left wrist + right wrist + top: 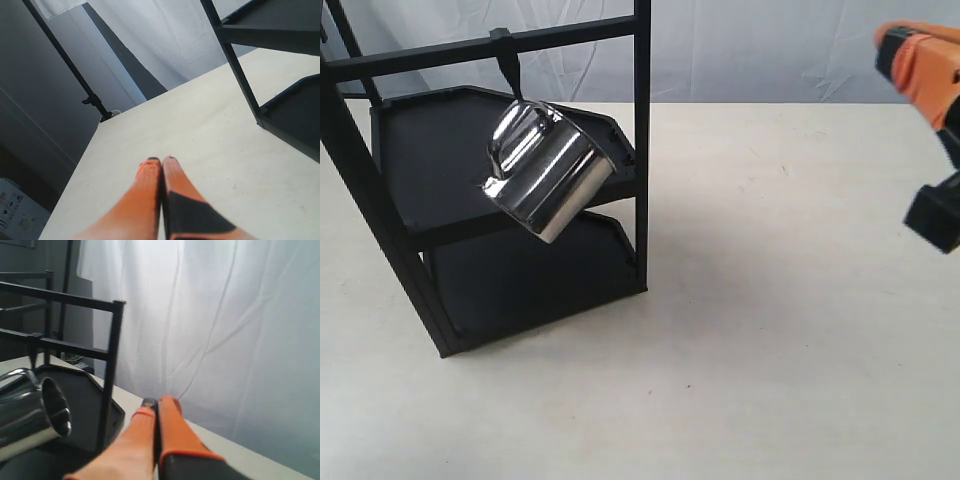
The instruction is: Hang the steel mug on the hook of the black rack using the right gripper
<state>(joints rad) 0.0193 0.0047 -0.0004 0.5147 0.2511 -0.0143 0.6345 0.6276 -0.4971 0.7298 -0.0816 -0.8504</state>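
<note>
The steel mug (548, 169) hangs tilted by its looped handle from the hook (510, 66) on the crossbar below the black rack's (642, 150) top one, its mouth facing right. In the right wrist view the mug (27, 412) shows beside a rack post (111, 370). My right gripper (902, 50) is far to the right of the rack at the exterior view's edge, shut with nothing in it; its orange fingertips (158, 404) press together. My left gripper (161, 160) is shut and empty, well above the table; it does not show in the exterior view.
The cream table (770, 330) stretches to the right and front of the rack. A white cloth backdrop (770, 45) hangs behind. The rack's lower shelf (530, 270) sits under the mug. A dark stand pole (75, 75) stands past the table's edge.
</note>
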